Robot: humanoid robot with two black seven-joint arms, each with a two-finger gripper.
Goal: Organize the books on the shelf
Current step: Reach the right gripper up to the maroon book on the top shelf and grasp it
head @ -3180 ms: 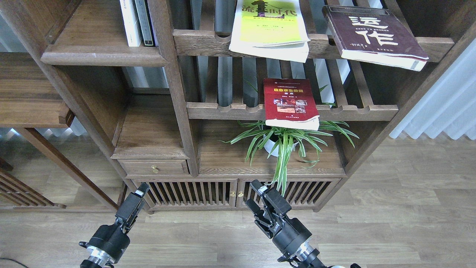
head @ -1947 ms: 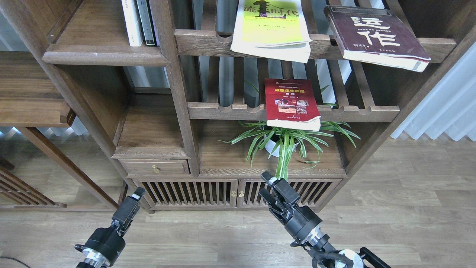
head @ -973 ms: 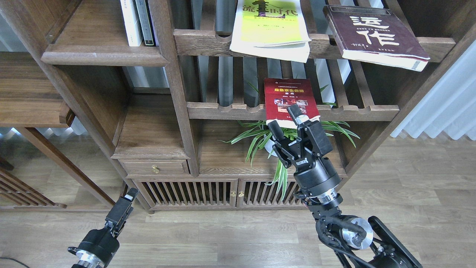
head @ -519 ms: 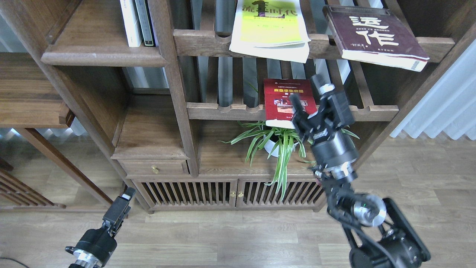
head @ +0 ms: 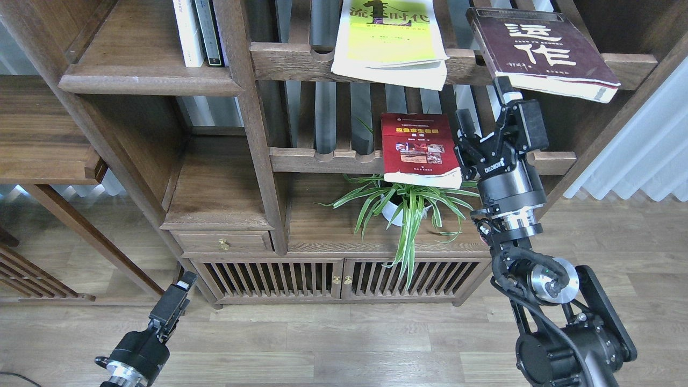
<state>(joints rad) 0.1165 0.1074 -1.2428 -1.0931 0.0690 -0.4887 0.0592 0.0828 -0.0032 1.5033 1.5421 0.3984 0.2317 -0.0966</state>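
A large dark-brown wooden bookcase (head: pixel 215 183) fills most of the view, with open compartments, slatted racks (head: pixel 344 158) with notched front rails, a small drawer (head: pixel 223 243) with a brass knob, and two slatted cabinet doors (head: pixel 344 279) at the bottom. A spider plant (head: pixel 408 207) in a white pot stands in a lower compartment (its leaves spill over the edge). The floor (head: pixel 591 269) is grey-brown wood planking. Pale curtains (head: pixel 645 156) hang at right.
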